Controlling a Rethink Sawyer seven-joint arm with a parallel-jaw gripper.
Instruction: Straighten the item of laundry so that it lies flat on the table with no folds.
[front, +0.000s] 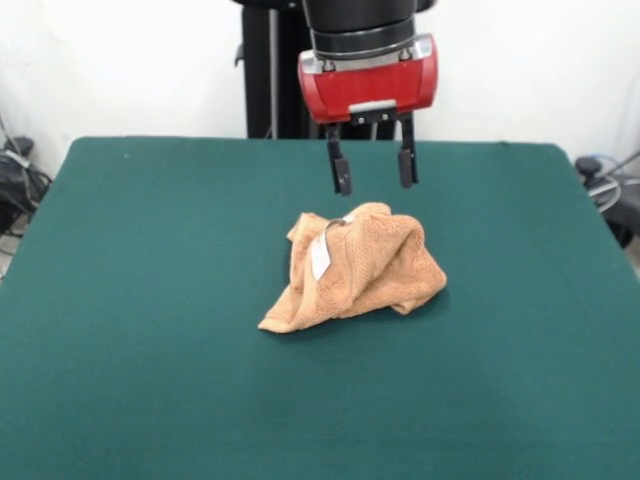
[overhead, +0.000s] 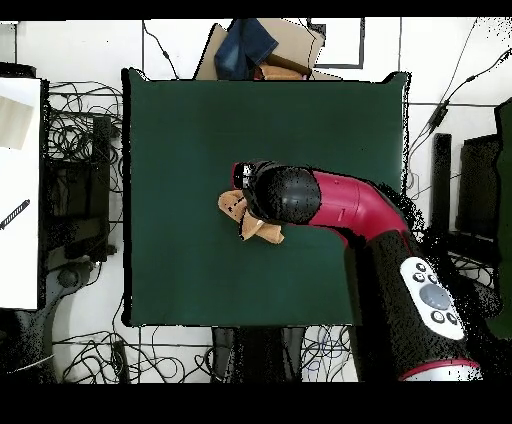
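Because your gripper (front: 374, 168) hangs with fingers apart just above the bunched towel (front: 352, 268), pinching several layers together could lift the whole wad off the table (front: 150, 300) still folded.

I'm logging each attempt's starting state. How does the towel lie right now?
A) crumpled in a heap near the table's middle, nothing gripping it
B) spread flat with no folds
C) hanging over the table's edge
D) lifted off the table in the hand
A: the towel sits bunched in a mound on the green table, its white label showing, while the open hand hangs above it, gripping nothing.
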